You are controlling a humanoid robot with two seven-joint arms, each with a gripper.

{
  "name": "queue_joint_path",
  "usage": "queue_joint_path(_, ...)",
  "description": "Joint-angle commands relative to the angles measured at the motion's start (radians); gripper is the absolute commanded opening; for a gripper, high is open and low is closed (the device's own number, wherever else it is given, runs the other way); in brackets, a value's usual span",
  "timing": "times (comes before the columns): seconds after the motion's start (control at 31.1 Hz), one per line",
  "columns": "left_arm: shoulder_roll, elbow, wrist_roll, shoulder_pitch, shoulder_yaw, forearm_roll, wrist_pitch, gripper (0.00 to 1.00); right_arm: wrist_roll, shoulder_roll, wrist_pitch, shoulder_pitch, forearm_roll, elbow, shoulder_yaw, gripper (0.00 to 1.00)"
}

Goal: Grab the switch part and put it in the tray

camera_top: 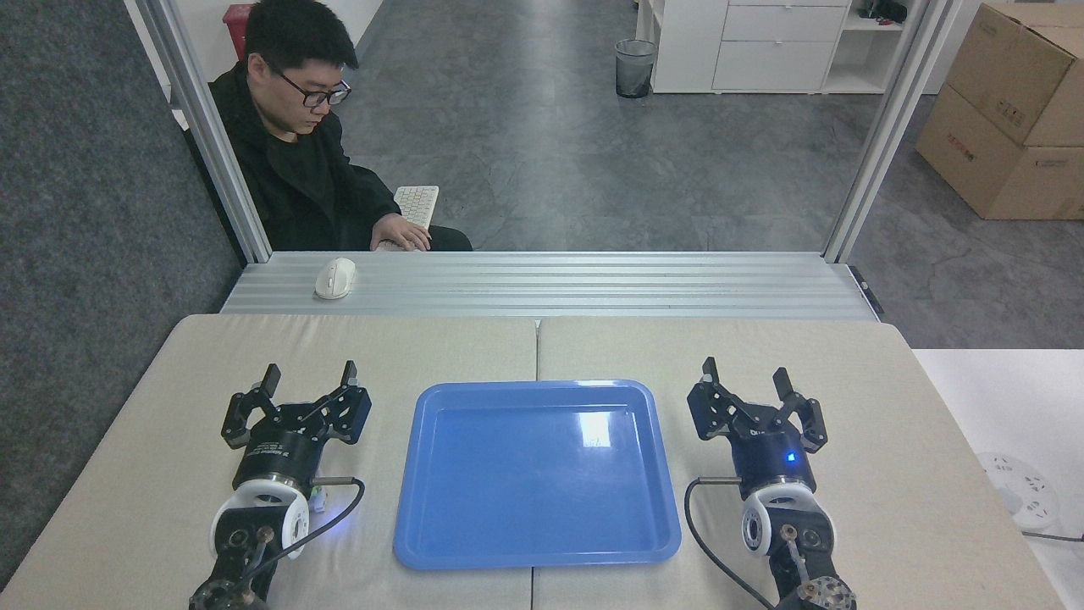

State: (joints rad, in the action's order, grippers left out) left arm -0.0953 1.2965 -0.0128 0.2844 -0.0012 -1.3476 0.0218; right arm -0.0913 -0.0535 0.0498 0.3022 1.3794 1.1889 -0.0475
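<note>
Both grippers, left (311, 378) and right (745, 373), are resting with jaws apart, flanking the empty tray (537, 555) at nine and three o'clock, ready for picking.

The tray (537, 474) lies at the middle of my desk (440, 347), with my left hand (310, 379) just to its left and my right hand (746, 374) just to its right. Behind the desk runs a metal ledge (593, 284) carrying a mouse (334, 278); beyond it sits a person (305, 161) at a keyboard (416, 205).
</note>
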Motion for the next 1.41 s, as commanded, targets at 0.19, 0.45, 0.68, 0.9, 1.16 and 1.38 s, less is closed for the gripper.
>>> queue_joint_path(0.19, -0.001, 0.000, 0.002, 0.007, 0.001, -0.001, 0.000, 1.00, -0.001, -0.003, 0.001, 0.000, 0.000, 0.000, 0.000, 1.00)
queue_joint_path(0.45, -0.009, 0.000, 0.020, 0.009, 0.003, -0.001, 0.000, 1.00, -0.001, -0.003, 0.001, 0.000, 0.001, 0.000, 0.000, 1.00)
queue_joint_path(0.68, -0.011, 0.000, 0.022, 0.007, 0.003, -0.001, 0.000, 1.00, -0.001, -0.003, 0.001, 0.000, 0.001, 0.000, 0.000, 1.00)
queue_joint_path(0.9, -0.012, 0.000, 0.022, -0.002, 0.003, -0.001, 0.000, 1.00, -0.001, -0.003, 0.001, 0.000, 0.000, 0.000, 0.000, 1.00)
queue_joint_path(1.16, -0.012, -0.006, 0.022, -0.022, 0.015, -0.004, 0.001, 1.00, -0.001, -0.003, 0.001, 0.000, 0.001, 0.000, 0.000, 1.00)
queue_joint_path(1.38, -0.012, -0.045, 0.062, -0.062, 0.017, -0.005, 0.036, 1.00, -0.001, -0.003, 0.001, 0.000, 0.000, 0.000, 0.000, 1.00)
